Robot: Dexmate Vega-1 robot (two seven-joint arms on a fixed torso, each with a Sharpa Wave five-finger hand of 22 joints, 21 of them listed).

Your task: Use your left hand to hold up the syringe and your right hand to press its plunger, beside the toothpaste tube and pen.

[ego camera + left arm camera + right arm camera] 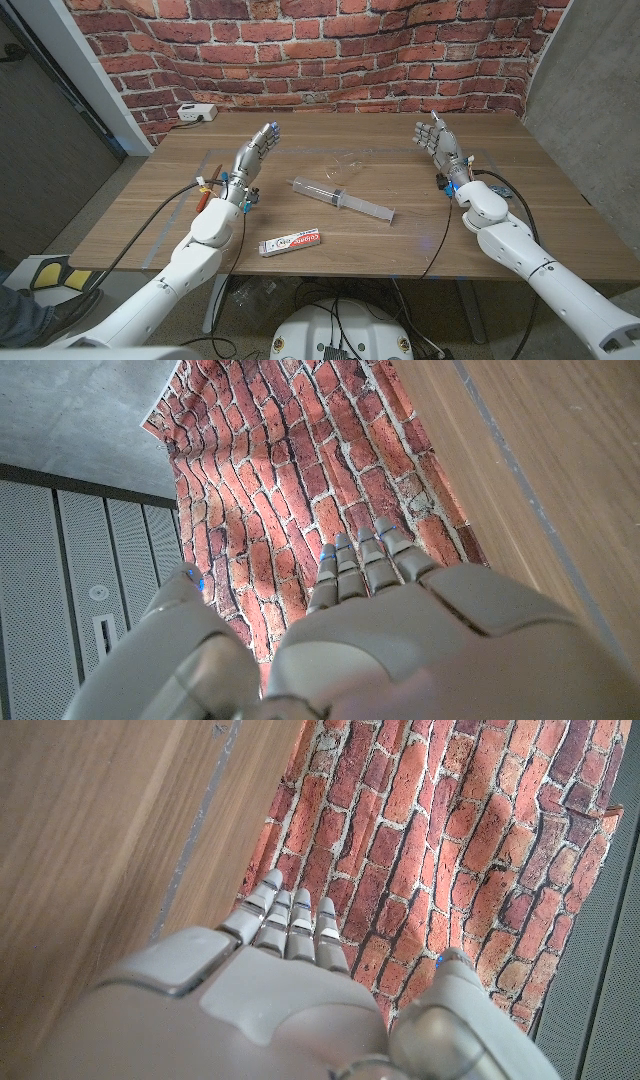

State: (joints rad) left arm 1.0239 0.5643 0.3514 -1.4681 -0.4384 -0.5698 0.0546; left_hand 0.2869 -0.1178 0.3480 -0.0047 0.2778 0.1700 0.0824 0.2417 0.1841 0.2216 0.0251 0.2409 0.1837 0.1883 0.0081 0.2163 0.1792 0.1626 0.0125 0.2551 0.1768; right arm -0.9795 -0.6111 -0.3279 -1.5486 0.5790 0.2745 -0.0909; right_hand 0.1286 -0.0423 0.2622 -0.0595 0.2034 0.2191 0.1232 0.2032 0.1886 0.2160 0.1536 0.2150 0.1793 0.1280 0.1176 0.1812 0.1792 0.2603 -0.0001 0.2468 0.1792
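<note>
A clear plastic syringe [342,199] lies diagonally at the frame's centre on the wooden table [400,260]. Below it, left of centre, lies a flat white toothpaste tube [290,243]. The left hand [255,152] at left and the right hand [437,141] at upper right stand empty, fingers extended.

We see the syringe [343,200] at the frame's centre on the surface [330,245], the toothpaste tube [290,243] below and left of it. Our left hand [257,154] stands at centre left, our right hand [437,141] at upper right, both well apart from the syringe.
</note>
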